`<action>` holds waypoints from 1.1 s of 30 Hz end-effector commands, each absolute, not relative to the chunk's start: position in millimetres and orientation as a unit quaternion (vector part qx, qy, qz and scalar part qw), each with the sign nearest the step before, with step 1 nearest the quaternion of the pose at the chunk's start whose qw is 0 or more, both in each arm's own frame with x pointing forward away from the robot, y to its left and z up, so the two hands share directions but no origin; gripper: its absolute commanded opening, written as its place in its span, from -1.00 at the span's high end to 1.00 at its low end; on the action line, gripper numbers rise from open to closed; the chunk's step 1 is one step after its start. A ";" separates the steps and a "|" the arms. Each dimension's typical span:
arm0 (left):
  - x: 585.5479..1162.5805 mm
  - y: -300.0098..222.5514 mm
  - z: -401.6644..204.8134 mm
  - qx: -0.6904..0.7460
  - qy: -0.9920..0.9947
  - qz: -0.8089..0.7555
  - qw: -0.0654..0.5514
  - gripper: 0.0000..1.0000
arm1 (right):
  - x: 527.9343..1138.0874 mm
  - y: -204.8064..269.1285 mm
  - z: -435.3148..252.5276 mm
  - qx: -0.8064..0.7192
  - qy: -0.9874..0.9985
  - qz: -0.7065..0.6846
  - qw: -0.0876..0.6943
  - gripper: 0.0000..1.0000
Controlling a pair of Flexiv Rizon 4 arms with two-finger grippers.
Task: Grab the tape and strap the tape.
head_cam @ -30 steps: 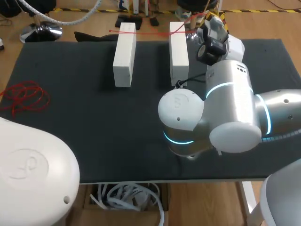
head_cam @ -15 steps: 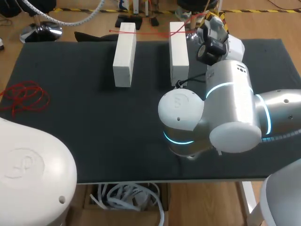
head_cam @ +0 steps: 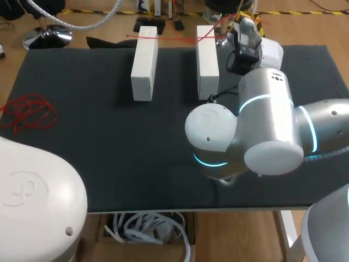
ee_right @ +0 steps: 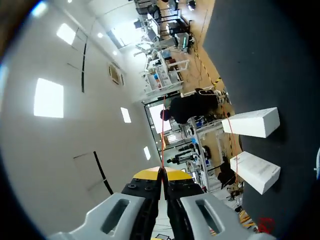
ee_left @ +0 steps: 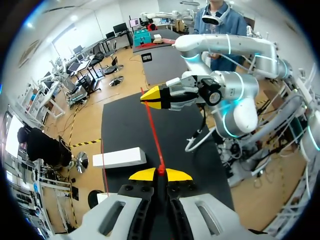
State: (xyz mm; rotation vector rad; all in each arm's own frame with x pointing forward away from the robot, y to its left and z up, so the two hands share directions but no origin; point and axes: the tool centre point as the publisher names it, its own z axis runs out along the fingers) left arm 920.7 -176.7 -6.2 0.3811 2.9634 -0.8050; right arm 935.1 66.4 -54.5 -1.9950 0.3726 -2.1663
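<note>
A thin red tape (head_cam: 174,37) runs taut over the far ends of two white blocks (head_cam: 144,63) (head_cam: 207,60). My right gripper (head_cam: 246,24) is at the table's far edge, just right of the right block, shut on one end of the tape. In the left wrist view my left gripper (ee_left: 160,174) is shut on the red tape (ee_left: 154,135), which stretches straight ahead to the right gripper (ee_left: 152,96). In the right wrist view the right gripper (ee_right: 162,172) pinches the tape (ee_right: 163,125), with both blocks (ee_right: 250,122) (ee_right: 255,172) beside it. The left gripper does not show in the head view.
A loose bundle of red tape (head_cam: 30,112) lies at the black mat's (head_cam: 109,147) left edge. My right arm's big white joints (head_cam: 245,136) stand over the mat's right half. The left arm's housing (head_cam: 32,202) fills the near left corner.
The right arm has shifted slightly, carrying its gripper a little farther toward the far edge. The left arm's near housing has moved a little. Both grips are unchanged.
</note>
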 end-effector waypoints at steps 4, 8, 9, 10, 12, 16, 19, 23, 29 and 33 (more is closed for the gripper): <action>920.2 -176.8 -5.6 0.123 0.958 -0.259 0.024 1.00 | 948.8 46.1 -32.9 -0.637 -0.111 -0.756 -0.099 1.00; 920.2 -176.8 -5.6 0.123 0.958 -0.259 0.024 1.00 | 950.4 43.5 -27.2 -0.610 -0.147 -0.767 -0.134 1.00; 920.2 -176.8 -5.6 0.123 0.958 -0.259 0.024 1.00 | 950.4 43.5 -27.2 -0.610 -0.147 -0.767 -0.134 1.00; 920.2 -176.8 -5.6 0.123 0.958 -0.259 0.024 1.00 | 950.4 43.5 -27.2 -0.610 -0.147 -0.767 -0.134 1.00; 920.2 -176.8 -5.6 0.123 0.958 -0.259 0.024 1.00 | 950.4 43.5 -27.2 -0.610 -0.147 -0.767 -0.134 1.00; 920.2 -176.8 -5.6 0.123 0.958 -0.259 0.024 1.00 | 950.4 43.5 -27.2 -0.610 -0.147 -0.767 -0.134 1.00; 920.2 -176.8 -5.6 0.123 0.958 -0.259 0.024 1.00 | 950.4 43.5 -27.2 -0.610 -0.147 -0.767 -0.134 1.00; 920.2 -176.8 -5.6 0.123 0.958 -0.259 0.024 1.00 | 950.4 43.5 -27.2 -0.610 -0.147 -0.767 -0.134 1.00; 920.2 -176.8 -5.6 0.123 0.958 -0.259 0.024 1.00 | 955.7 59.5 -22.6 -0.625 -0.209 -0.720 -0.216 1.00; 920.2 -176.8 -5.6 0.123 0.958 -0.259 0.024 1.00 | 952.1 68.9 -14.7 -0.618 -0.270 -0.679 -0.290 1.00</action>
